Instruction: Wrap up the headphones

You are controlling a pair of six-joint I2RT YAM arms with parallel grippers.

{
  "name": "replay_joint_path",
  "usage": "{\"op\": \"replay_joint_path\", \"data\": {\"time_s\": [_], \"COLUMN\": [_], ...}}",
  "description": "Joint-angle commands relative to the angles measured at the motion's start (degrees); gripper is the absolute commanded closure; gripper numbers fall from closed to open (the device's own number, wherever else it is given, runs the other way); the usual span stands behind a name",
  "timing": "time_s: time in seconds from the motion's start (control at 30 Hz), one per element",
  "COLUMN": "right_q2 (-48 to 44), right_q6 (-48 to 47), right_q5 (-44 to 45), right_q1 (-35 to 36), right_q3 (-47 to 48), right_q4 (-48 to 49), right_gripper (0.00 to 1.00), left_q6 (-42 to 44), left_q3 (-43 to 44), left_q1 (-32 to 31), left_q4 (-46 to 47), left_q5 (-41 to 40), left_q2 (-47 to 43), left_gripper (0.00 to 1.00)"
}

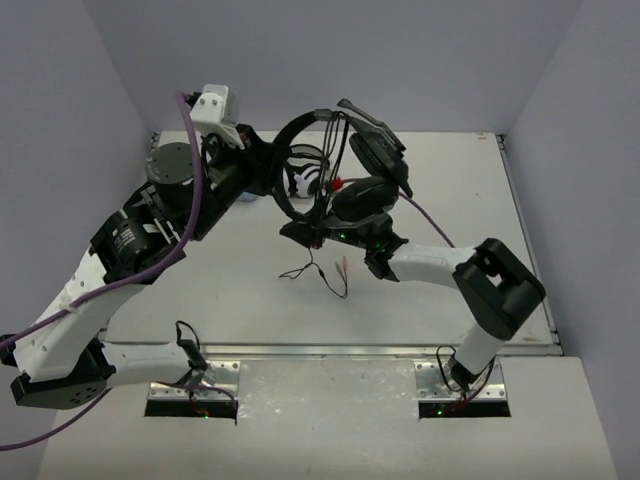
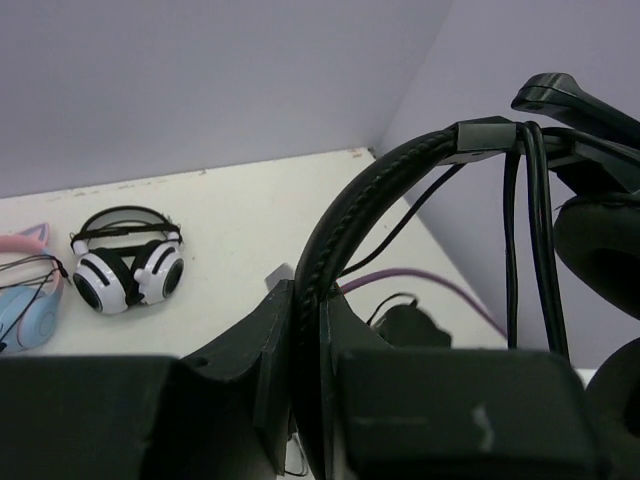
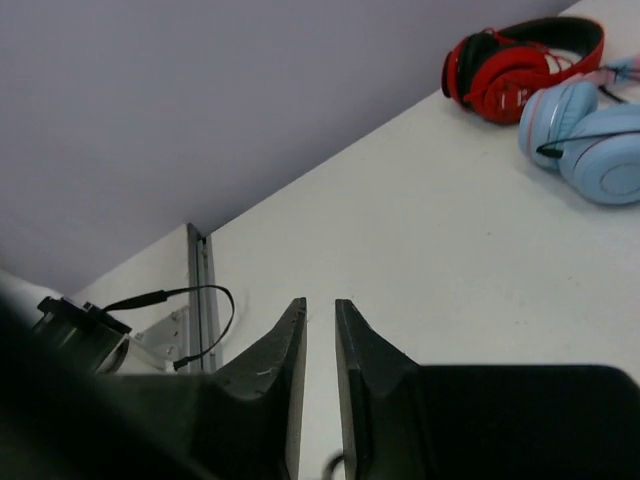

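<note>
**A:** Where is the headset?

**B:** The headphones (image 1: 375,150) are held up off the table (image 1: 450,180), above its far middle. The left gripper (image 2: 305,330) is clamped hard on the padded headband (image 2: 350,230) and seems to carry the whole weight.

**A:** And the cable?

**B:** Several strands of the cable (image 2: 527,230) hang over the headband beside the slider. The loose end (image 1: 325,272), with its plugs, trails lower, toward the middle of the table.

**A:** What is the right gripper doing?

**B:** The right gripper (image 3: 320,330) sits just below the ear cups. Its fingers stand nearly together with only a thin slit between them. Nothing shows between the tips, so I cannot tell if the cable is pinched there.

**A:** How should the winding go, then?

**B:** I'd hold the left hand steady so the band works as a fixed spool. The right should take the cable close to the last loop, not out at the plugs. I'd lead it over the band with light tension and lay each turn beside the strands already there. Slack loops will probably slide off toward the cups. I'd also steer clear of the boom microphone, and stay high above the black-and-white pair (image 2: 125,265) near the table's far edge.
</note>
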Motion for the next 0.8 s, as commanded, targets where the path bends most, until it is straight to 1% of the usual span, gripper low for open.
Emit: {"op": "replay_joint_path", "data": {"time_s": [0.0,0.03,0.07,0.1,0.13,0.17,0.2,0.27,0.3,0.33,0.37,0.4,0.43,0.5,0.53,0.57,0.63,0.67,0.7,0.73,0.77], "right_q2": [6.0,8.89,11.53,11.55,13.21,13.57,13.84,13.31,12.79,12.0,9.91,8.49,6.91,0.77,-1.78,-7.11,-12.41,-15.14,-20.12,-22.44,-24.63], "right_q6": [6.0,6.01,6.27,6.71,7.15,8.28,8.82,9.52,9.44,9.18,8.3,7.51,6.63,2.68,1.02,-2.48,-5.67,-8.73,-10.41,-13.3,-14.55], "right_q5": [0.44,0.52,0.87,1.22,1.23,1.23,1.66,2.01,2.37,3.33,3.94,4.65,5.87,7.72,8.86,12.09,14.4,17.19,18.44,19.84,22.56], "right_q1": [2.2,3.42,4.22,4.4,4.66,4.66,5.01,5.45,5.98,6.33,6.68,7.64,8.26,10.54,11.51,13.52,15.55,16.61,18.88,20.12,22.31], "right_q3": [1.31,2.18,4.02,4.73,4.83,4.31,1.78,-1.39,-3.32,-7.35,-9.39,-11.5,-15.17,-20.01,-21.52,-22.67,-25.13,-25.58,-26.02,-26.02,-25.85], "right_q4": [13.02,13.3,13.66,13.75,14.44,15.41,17.94,20.59,22.95,23.85,24.64,25.34,25.26,22.81,21.06,16.95,12.45,7.47,5.07,2.35,-2.55], "right_gripper": [0.81,0.79,0.83,0.84,0.93,0.97,0.99,0.99,0.99,0.99,0.99,0.99,0.99,0.99,0.99,0.99,0.99,0.99,0.99,0.99,0.99], "left_q6": [-5.2,-5.47,-5.64,-5.91,-6.0,-6.0,-6.17,-6.0,-4.08,-2.93,-1.35,1.36,2.69,5.94,6.39,6.05,3.86,0.71,-0.8,-1.68,-2.73], "left_q3": [4.62,5.24,6.72,7.61,8.57,10.24,11.12,13.32,14.9,15.52,15.88,17.18,17.98,19.12,18.87,18.69,18.52,18.43,18.34,18.17,17.9], "left_q1": [-0.45,-0.45,-0.45,-0.45,-0.45,-0.45,-0.45,-0.45,-0.45,-0.45,-0.36,-0.36,-0.27,0.34,1.3,2.44,7.09,8.76,12.69,14.39,15.54], "left_q4": [7.26,6.74,5.78,5.77,4.29,3.58,1.83,0.67,0.75,1.8,2.68,3.21,3.56,4.09,4.18,3.84,0.68,-0.81,-3.52,-4.42,-4.78], "left_q5": [-4.54,-5.15,-6.29,-6.3,-9.87,-12.08,-18.71,-26.13,-29.38,-35.59,-38.0,-42.81,-44.52,-47.94,-48.05,-48.05,-46.39,-45.51,-42.02,-40.77,-39.8], "left_q2": [-2.44,-2.09,-1.48,-1.21,-0.94,-0.59,0.02,1.07,1.6,3.09,4.06,6.59,8.01,11.87,12.67,13.46,15.49,16.1,17.24,17.6,18.04], "left_gripper": [1.0,1.0,1.0,1.0,1.0,1.0,1.0,1.0,1.0,1.0,1.0,1.0,1.0,1.0,1.0,1.0,1.0,1.0,0.99,1.0,1.0]}}
